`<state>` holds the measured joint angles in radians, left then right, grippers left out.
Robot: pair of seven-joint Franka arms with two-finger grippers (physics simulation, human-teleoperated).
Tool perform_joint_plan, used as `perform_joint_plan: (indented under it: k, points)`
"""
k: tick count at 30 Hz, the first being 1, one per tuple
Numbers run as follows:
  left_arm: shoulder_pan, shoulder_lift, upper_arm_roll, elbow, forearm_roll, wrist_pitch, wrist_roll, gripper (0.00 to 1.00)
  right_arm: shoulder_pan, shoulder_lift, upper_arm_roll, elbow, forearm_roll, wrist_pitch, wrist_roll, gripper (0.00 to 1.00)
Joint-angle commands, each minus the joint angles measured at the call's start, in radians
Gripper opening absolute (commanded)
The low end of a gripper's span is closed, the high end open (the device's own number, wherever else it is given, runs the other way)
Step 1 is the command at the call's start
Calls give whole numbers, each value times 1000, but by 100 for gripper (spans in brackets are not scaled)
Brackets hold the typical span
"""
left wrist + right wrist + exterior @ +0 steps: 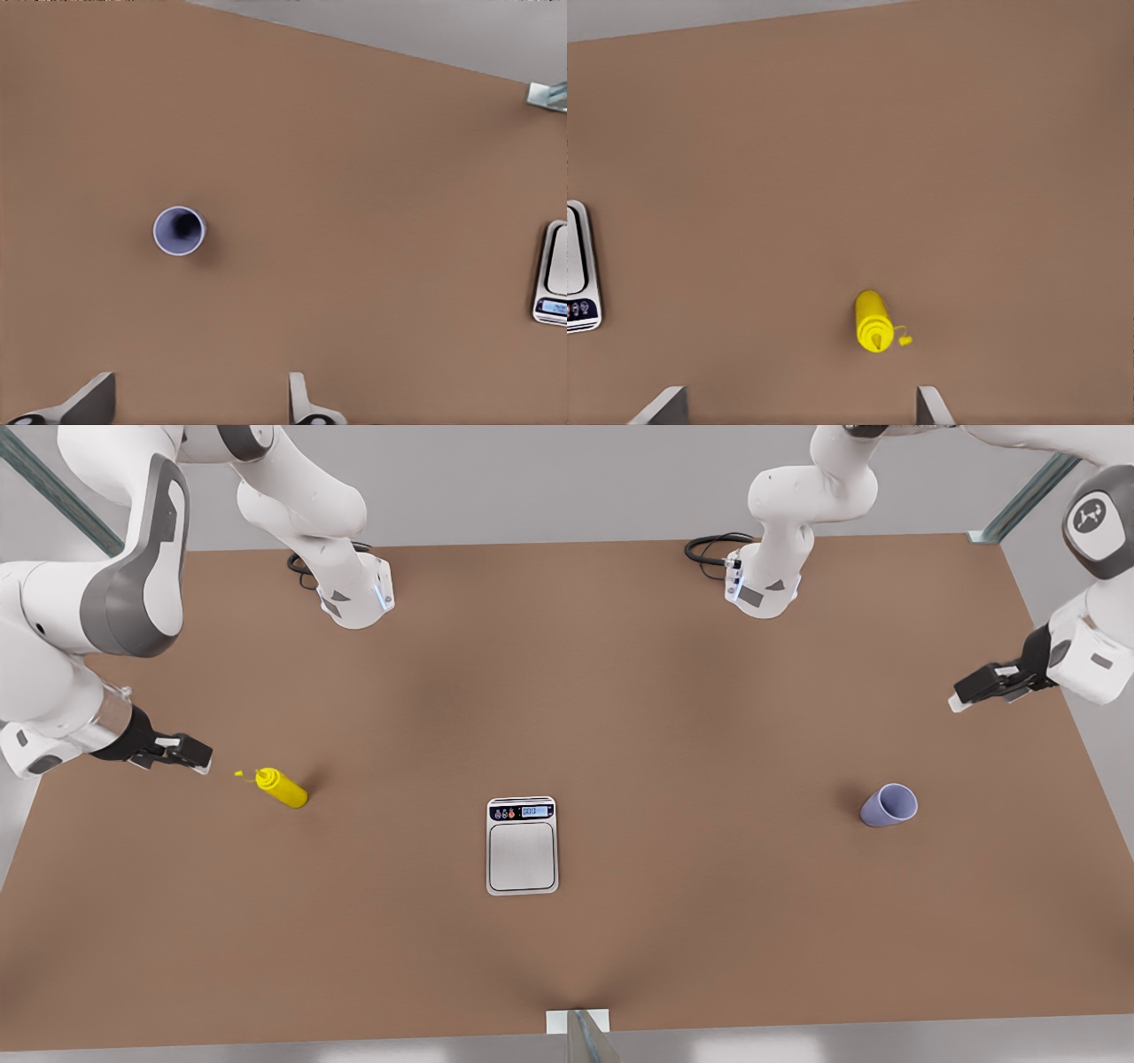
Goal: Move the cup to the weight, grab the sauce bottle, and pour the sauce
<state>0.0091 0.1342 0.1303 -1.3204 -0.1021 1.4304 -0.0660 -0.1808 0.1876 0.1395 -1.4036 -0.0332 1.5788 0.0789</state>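
While both claws hover open, frame edges crop the weight [555, 283].

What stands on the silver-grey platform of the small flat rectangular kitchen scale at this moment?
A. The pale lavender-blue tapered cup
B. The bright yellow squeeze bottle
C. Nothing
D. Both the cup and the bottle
C: the small flat rectangular kitchen scale has a bare platform, while the pale lavender-blue tapered cup and the bright yellow squeeze bottle stand apart from it on the brown table.

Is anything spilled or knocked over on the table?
Nothing stands out. The cup and the sauce bottle stand upright, apart from the scale. No spill shows. The left gripper above the cup and the right gripper near the bottle are open.
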Motion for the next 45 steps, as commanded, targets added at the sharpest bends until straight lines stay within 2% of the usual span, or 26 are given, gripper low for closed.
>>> perform_joint_plan:
  k: [1,2,4,6,10,12,13,14,18,19,21,25,32,34,36,39,41,45]
  points:
    - [2,5,0,0,9,2,0,100,0,1,0,3,-2,0,-1,100]
    - [34,73,0,1,21,7,14,100,3,4,2,2,4,0,-5,100]
    - [126,251,0,1,15,168,133,100,70,19,2,0,7,-28,-50,100]
    - [161,357,0,-2,9,272,133,100,58,19,0,25,47,-75,-232,100]
    - [166,366,0,-204,9,542,129,100,-201,21,-3,20,263,-86,-812,100]
    - [161,354,0,-262,9,582,127,100,-296,59,-3,15,419,-89,-1118,100]
    - [160,306,0,-370,9,652,127,100,-350,96,-1,-6,536,-91,-1273,100]
    - [161,298,0,-411,7,691,127,100,-384,157,-1,-15,613,-91,-1440,100]
    - [167,323,-1,-442,-5,696,127,100,-505,409,0,-144,861,-115,-2037,100]
    - [169,320,-1,-496,-11,761,129,100,-526,449,-1,-175,907,-120,-2167,100]
    - [169,320,-1,-525,-14,806,130,100,-546,509,-1,-181,911,-132,-2295,100]
    - [180,334,-1,-525,-14,805,130,100,-557,582,-1,-201,926,-180,-2361,100]
    - [198,412,-1,-522,-11,812,132,100,-542,573,-3,-287,901,-171,-2424,100]
    - [198,424,-3,-520,-10,812,130,54,-526,575,-3,-284,903,-166,-2424,100]
    - [196,424,-3,-520,-8,811,132,49,-523,578,-3,-287,903,-146,-2426,100]
    - [195,424,-3,-520,-8,811,129,30,-523,584,-3,-288,901,-138,-2447,100]
    - [193,424,-3,-520,-8,811,127,24,-523,616,-3,-284,903,-125,-2463,100]
    - [192,436,-18,-519,-10,812,124,21,-506,641,-3,-284,908,-111,-2469,100]
